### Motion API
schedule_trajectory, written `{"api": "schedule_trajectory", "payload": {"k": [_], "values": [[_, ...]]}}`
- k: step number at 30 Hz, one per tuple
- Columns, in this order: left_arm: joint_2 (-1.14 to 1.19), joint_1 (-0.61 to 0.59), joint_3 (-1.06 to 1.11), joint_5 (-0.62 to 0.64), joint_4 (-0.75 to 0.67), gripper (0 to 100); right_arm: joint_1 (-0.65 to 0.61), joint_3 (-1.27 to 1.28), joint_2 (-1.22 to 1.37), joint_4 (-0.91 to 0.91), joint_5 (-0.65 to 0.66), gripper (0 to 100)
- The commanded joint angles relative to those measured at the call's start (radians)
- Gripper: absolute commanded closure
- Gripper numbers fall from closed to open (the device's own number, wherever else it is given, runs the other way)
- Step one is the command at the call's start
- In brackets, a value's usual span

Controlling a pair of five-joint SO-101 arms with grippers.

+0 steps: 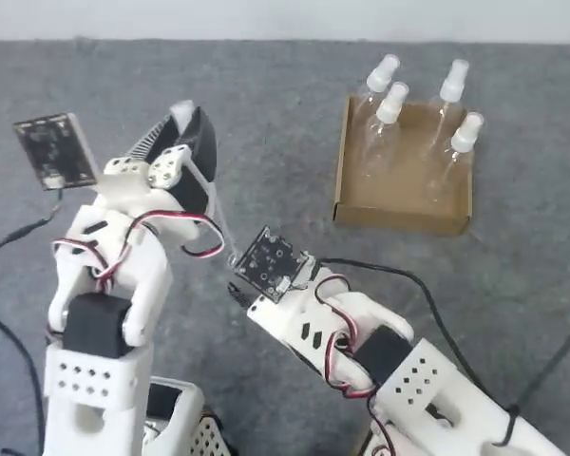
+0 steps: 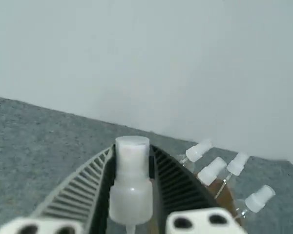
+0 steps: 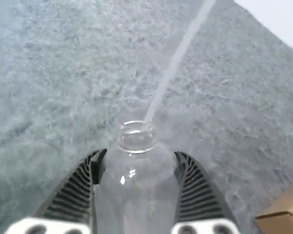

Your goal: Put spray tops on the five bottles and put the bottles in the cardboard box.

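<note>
**Fifth spray top lined up over the last open bottle**

Four capped bottles already stand in the cardboard box, which sits toward the far right corner of the desk. The fifth is the step in hand.

The right end effector is pinching the clear bottle by its shoulders, above the middle of the desk, with the open neck uncovered. The left end effector is clamped on the white spray top and holds it up and away from the bottle, toward the left side. The thin dip tube slants down from the top, and its tip appears to sit at or just inside the neck.

Next, as I judge it, the tube must be fed straight down, the top seated squarely on the neck and fixed. Then the bottle goes into the box beside the others.
</note>
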Motion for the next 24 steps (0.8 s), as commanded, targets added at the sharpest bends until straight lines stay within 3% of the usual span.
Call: {"api": "schedule_trajectory", "payload": {"k": [1,8,13,17,24], "values": [[-0.034,0.003,0.042,0.006,0.008,99,-0.004,0.002,-0.061,-0.013,-0.002,99.3],[-0.034,-0.008,0.068,0.006,0.106,99,0.045,0.015,-0.139,-0.061,-0.023,99.3],[-0.034,-0.006,0.070,-0.012,0.164,99,0.085,0.026,-0.097,-0.170,-0.166,99.3],[-0.034,0.038,0.099,-0.115,0.169,99,0.087,0.031,-0.025,-0.251,-0.164,99.3],[-0.034,0.098,0.130,-0.135,0.170,99,0.087,0.032,0.068,-0.292,-0.170,99.3]]}}
